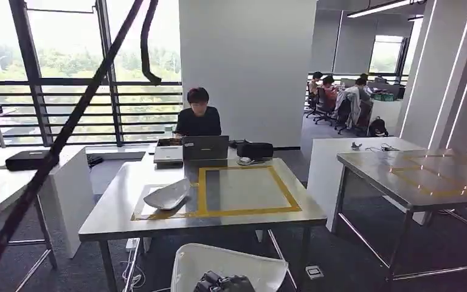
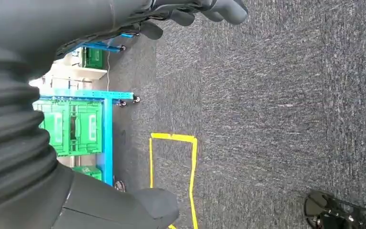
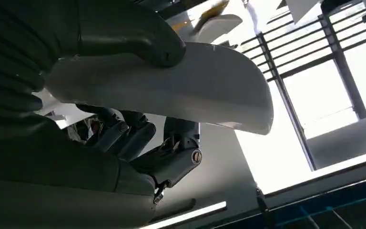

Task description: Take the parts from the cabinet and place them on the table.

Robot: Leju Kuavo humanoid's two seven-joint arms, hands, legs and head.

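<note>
In the head view, a table (image 1: pixel 127 222) with a yellow tape square (image 1: pixel 243 190) marked on its top stands ahead, and one white curved part (image 1: pixel 167 195) already lies on it, just beside the near left corner of that square. Behind the table a person (image 1: pixel 198 114) sits at a laptop (image 1: pixel 205 147), with a black bag (image 1: pixel 255 149) beside it. Below the table's near edge, the right hand (image 1: pixel 223 283) carries a second white part (image 1: pixel 231 265), short of the table and not touching it. In the left wrist view, the left hand (image 2: pixel 190 12) hangs over grey carpet, its dark fingers curled inward around nothing; a yellow tape outline (image 2: pixel 172 162) is marked on the floor, and a blue cart (image 2: pixel 106 138) holding green crates (image 2: pixel 71 126) stands beyond that outline. In the right wrist view, the right hand (image 3: pixel 138 129) grasps the white part (image 3: pixel 205 90), the thick thumb pressed on one face and the darker fingers (image 3: pixel 124 131) on the other, with the part's rounded end reaching past the hand toward the windows.
</note>
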